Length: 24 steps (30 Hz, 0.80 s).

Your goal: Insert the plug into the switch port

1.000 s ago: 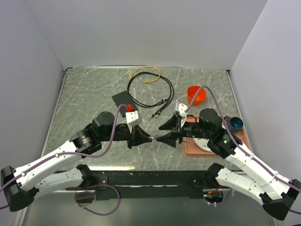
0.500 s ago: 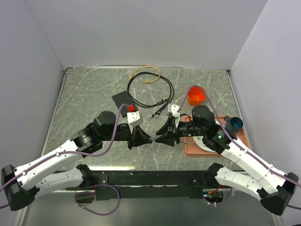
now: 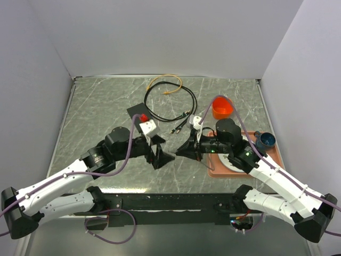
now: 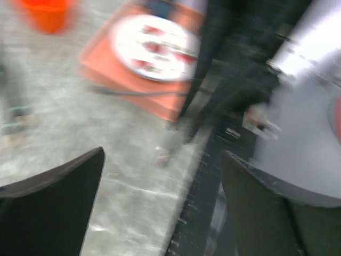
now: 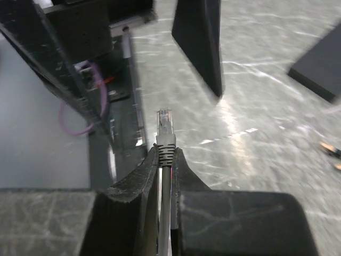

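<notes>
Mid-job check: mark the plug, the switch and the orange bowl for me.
plug [image 5: 164, 120]: right wrist view, on its clear tip above the grey boot.
switch [image 3: 136, 111]: top external view, middle of its flat black top.
orange bowl [image 3: 219, 113]: top external view, on its near wall.

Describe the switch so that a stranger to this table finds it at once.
On the grey marbled table, look toward the far middle, where a black cable lies looped. The switch sits just left of that loop. Unlike the thin cable, it is a flat, matte-black rectangular box.
</notes>
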Motion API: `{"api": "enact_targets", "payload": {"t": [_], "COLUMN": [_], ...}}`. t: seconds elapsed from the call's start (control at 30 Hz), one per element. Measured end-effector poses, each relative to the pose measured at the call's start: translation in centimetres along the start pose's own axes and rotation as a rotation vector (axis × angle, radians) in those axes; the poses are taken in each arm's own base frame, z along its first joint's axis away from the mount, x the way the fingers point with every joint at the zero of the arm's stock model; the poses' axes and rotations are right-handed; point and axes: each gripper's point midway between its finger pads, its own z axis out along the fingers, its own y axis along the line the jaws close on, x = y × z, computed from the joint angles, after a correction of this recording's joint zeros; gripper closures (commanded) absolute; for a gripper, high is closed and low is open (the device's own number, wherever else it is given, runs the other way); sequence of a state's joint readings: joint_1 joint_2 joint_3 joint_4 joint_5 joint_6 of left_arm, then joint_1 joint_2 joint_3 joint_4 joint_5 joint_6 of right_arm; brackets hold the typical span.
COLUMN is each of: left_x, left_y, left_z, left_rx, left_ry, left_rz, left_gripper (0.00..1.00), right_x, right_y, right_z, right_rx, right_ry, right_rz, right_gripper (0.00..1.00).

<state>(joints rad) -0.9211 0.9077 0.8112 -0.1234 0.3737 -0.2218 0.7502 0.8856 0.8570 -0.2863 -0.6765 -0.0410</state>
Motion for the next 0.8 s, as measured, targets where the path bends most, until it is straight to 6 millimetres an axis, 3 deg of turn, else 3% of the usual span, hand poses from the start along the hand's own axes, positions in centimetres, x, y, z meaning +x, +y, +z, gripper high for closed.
{"api": "enact_targets", "payload": {"t": [0.17,0.3,0.37,0.47,0.6,0.8], "left_x": [-1.2,-2.0,-1.5,0.9,3.3,2.9], "left_y": [6.6,13.9,18.3,24.2,30.6,37.6], "left_z": [-1.7,-4.2,-5.4,-5.8,-4.0,0.7], "left_rx": [-0.373,-0.681,-0.816,-0.965,-1.067,-1.112], "left_ry": [-0.14,-0.235,-0.249,-0.178,-0.038,0.059], "left_rz": [-0.071,-0.178,-0.243,-0.341,-0.432,-0.449], "left_gripper": [0.03,0.01,0.03,0.03,0.05,0.06], "right_x": [0.0,0.9,1.5,2.0,2.5,3.1], "right_y": [-2.8,-5.0,-5.7,-6.3,-6.7,-6.8], "right_z": [0.1,0.0,-0.1,-0.2,-0.3,-0.8], "right_rx": [0.154,0.27,0.307,0.338,0.363,0.382], "right_ry": [-0.011,-0.011,-0.004,0.005,0.012,0.011], "right_rz": [0.025,0.061,0.077,0.09,0.1,0.105], "right_gripper": [1.0,1.0,1.0,1.0,1.0,1.0]}}
